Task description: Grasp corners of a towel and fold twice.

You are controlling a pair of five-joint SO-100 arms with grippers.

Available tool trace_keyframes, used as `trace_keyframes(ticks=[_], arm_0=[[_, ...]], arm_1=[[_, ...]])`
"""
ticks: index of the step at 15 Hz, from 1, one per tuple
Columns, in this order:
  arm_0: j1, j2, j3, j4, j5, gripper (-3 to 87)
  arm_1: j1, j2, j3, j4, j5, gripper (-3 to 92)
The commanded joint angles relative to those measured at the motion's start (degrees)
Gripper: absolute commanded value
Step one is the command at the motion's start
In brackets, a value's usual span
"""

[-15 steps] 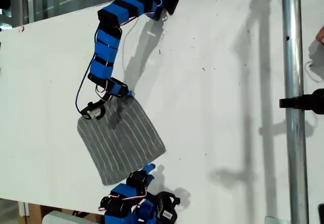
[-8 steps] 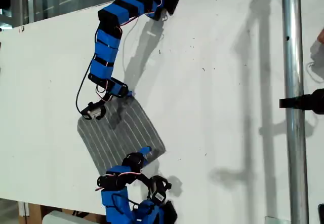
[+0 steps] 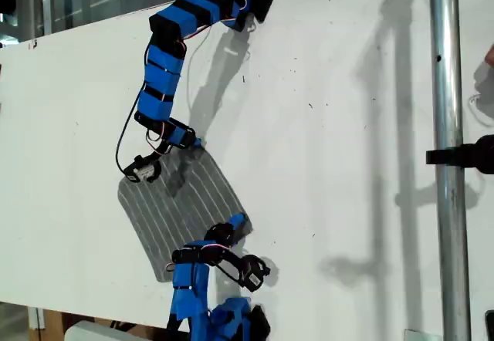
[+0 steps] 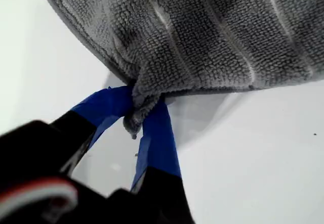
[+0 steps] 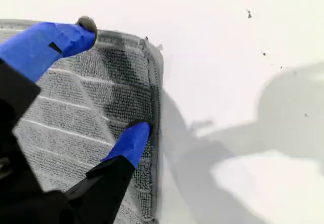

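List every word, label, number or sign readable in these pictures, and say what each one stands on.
No text can be read in any view.
The towel carries only thin white stripes, no lettering.
A small white patch on the arm's motor near the exterior view's bottom edge may be a sticker; it is too small and blurred to read.
The white table bears only dark specks, no marks or signs.

In the exterior view, my second gripper [image 3: 238,221] and its arm cover the towel [image 3: 177,206] along its lower right edge. The first wrist view crops the towel at the top, so only one bunched corner [image 4: 135,113] shows.
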Motion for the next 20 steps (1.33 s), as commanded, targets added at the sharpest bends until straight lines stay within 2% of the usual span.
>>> trace_keyframes(ticks=[1, 2, 3, 4, 6, 11, 14, 17, 20], arm_0=[[-2.4, -9.1, -6.2, -0.4, 0.4, 31.9], [-2.6, -14.5, -11.1, 3.3, -0.1, 29.4], [-1.9, -18.0, -14.8, 5.7, -0.6, 16.4], [-1.2, -18.5, -16.0, 6.0, -0.9, -2.6], [1.6, -12.5, -14.0, 4.8, -2.7, -2.9], [13.0, 5.6, -13.9, 10.7, -8.4, -2.9], [21.6, 11.5, -14.2, 11.3, -13.8, -2.9], [28.2, 13.2, -12.6, 11.3, -18.0, -2.9], [35.3, 16.2, -12.1, 7.6, -21.6, -2.9]], arm_1=[[-0.6, 0.9, 0.2, 0.2, -0.2, -0.2], [-0.6, 1.2, 0.8, 0.1, -0.2, -0.2], [-0.7, 1.6, 1.3, -0.1, -0.2, -0.2], [-0.7, 1.8, 1.6, -0.1, -0.2, -0.2], [-0.4, 3.3, 2.5, 0.2, -0.1, -0.2], [-4.0, 17.1, 14.2, 1.4, 3.8, -0.3], [-14.5, 31.0, 23.4, 6.1, 11.2, -0.3], [-29.1, 42.0, 30.8, 11.0, 24.0, -0.3], [-44.0, 44.5, 33.0, 15.7, 36.9, -0.3]])
